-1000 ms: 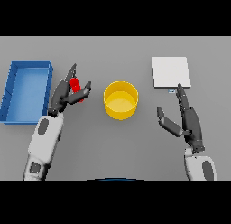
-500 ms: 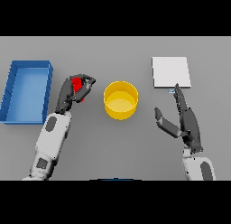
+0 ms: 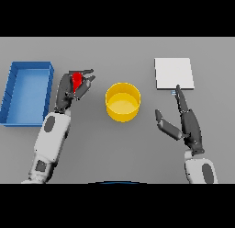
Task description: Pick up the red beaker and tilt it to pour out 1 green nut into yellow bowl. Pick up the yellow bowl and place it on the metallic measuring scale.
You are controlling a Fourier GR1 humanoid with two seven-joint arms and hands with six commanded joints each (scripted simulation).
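I am gripping the red beaker (image 3: 77,80) in my left hand (image 3: 69,91), fingers curled round it; the yellow bowl (image 3: 123,102) sits just to its right, unfilled. Pouring and the metallic measuring scale (image 3: 173,73) placement are remaining; my right hand (image 3: 186,123) is waiting open.

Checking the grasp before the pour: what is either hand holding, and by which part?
The left hand holds the red beaker, fingers curled round its sides. The right hand is open and holds nothing.

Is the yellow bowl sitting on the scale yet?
No, the yellow bowl stands on the grey table, apart from the metallic measuring scale at the far right.
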